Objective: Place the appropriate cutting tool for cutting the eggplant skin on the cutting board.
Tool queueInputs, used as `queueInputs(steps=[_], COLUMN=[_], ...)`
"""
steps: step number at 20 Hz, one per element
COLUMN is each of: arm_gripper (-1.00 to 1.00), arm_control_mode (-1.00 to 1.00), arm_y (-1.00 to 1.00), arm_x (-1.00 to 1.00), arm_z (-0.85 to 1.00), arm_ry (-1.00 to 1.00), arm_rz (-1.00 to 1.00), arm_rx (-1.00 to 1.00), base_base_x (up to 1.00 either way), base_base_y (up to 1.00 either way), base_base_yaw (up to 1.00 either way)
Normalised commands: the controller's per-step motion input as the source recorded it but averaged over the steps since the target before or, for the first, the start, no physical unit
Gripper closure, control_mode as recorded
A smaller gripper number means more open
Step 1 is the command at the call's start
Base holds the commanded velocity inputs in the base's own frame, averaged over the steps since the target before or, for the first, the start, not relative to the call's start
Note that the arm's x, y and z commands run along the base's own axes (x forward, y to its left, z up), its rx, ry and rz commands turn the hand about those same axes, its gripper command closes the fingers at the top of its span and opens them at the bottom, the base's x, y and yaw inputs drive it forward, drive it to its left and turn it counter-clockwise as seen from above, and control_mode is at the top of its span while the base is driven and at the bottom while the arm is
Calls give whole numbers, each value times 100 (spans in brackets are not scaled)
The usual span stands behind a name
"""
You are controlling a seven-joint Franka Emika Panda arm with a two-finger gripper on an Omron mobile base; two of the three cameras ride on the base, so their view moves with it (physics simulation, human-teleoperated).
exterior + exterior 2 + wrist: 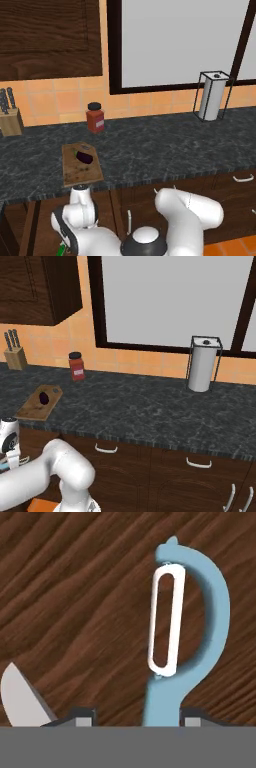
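**Peeler lies in the drawer, fingers at its handle**

Peeler lies on dark wood grain, its light-blue handle running down between the gripper's spread tips. Whether they are pinching it I cannot tell. It looks light, stiff and slick, so the handle is the place to grip, clear of the whitish blade. A silver knife blade lies near. Above, the eggplant sits on the cutting board, with a red jar behind.

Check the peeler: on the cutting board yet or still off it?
Off it. The peeler lies on dark wood grain between the gripper fingertips, while the cutting board on the counter carries just the eggplant.
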Motion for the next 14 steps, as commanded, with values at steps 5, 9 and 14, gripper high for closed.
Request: queueInputs(steps=[5,9,14], arm_gripper=[100,100,100], arm_control_mode=[-100,-100,-100], arm_y=[1,-10,-23], arm_x=[-22,-80,-95], arm_z=[0,81,100], arm_ry=[-5,-12,-3], arm_rz=[-8,-12,-10], arm_rx=[0,0,0], base_base_x=[0,0,0], base_base_y=[0,0,0], base_base_yaw=[0,0,0])
